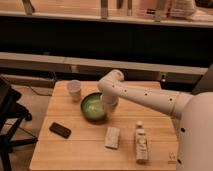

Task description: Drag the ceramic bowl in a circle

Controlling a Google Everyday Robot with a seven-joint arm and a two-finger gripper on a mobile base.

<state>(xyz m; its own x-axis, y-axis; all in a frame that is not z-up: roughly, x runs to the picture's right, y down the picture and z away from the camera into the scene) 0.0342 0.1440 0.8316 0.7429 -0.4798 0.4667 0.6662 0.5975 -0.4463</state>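
End effector (108,103): down at the bowl's right rim, arm reaching in from the right; clenched or released, cannot tell.
Bowl (92,108): green, upright, mid-surface (80,150).
Neighbours: cup (74,89) just beside it, upper left; phone (60,130), packet (112,137) and bottle (142,142) nearer the front.
Step, as I judge it: dragging. Keep the loop tight, press low on the rim, swing wide of that cup.

No writing is legible, even on the bottle (141,143); the claw (108,105) sits at the bowl (90,106).
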